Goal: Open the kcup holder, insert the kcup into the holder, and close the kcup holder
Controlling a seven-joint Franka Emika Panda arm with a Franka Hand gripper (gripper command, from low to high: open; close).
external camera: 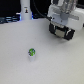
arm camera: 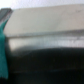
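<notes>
The kcup (external camera: 32, 51), a tiny pod with a bright green top, stands alone on the white table (external camera: 20, 65) toward the exterior view's left. My gripper (external camera: 62, 35) hangs above the table's far right, well away from the pod, with its fingers apart and nothing between them. In the wrist view one teal finger (arm camera: 3, 45) shows at the edge. A blurred dark face with a lighter band (arm camera: 47, 42) fills that view up close; it may be the kcup holder. In the exterior view the holder is hidden behind my arm.
A white bottle-like object (external camera: 25, 10) stands at the back of the table, toward the exterior view's left. Dark clutter (external camera: 7, 20) lies along the back edge.
</notes>
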